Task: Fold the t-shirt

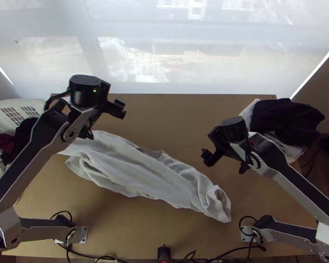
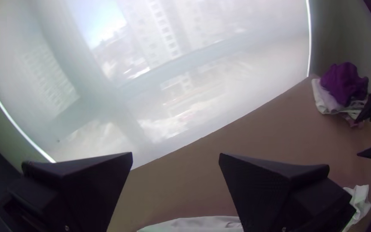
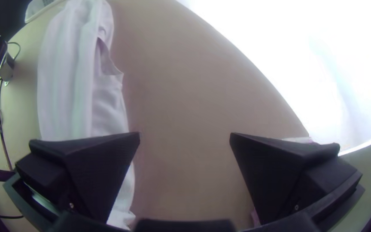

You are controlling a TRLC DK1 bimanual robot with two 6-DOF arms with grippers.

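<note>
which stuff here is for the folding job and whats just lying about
For the job:
pale t-shirt, bunched slantwise
left pincer, open
right pincer, open

Just lying about:
dark and white cloth pile, far right corner
white basket, far left
cables, near side

One desk (image 1: 173, 109), one t-shirt (image 1: 142, 175) on it. Two arms: one left arm (image 1: 22, 171), one right arm (image 1: 296, 186). Two claws, one to each arm: the left claw (image 1: 104, 122) and the right claw (image 1: 225, 163). One clothes pile (image 1: 285, 116) at the far right, one basket (image 1: 22, 109) at the left, one window (image 1: 164, 57) on the far side
</note>
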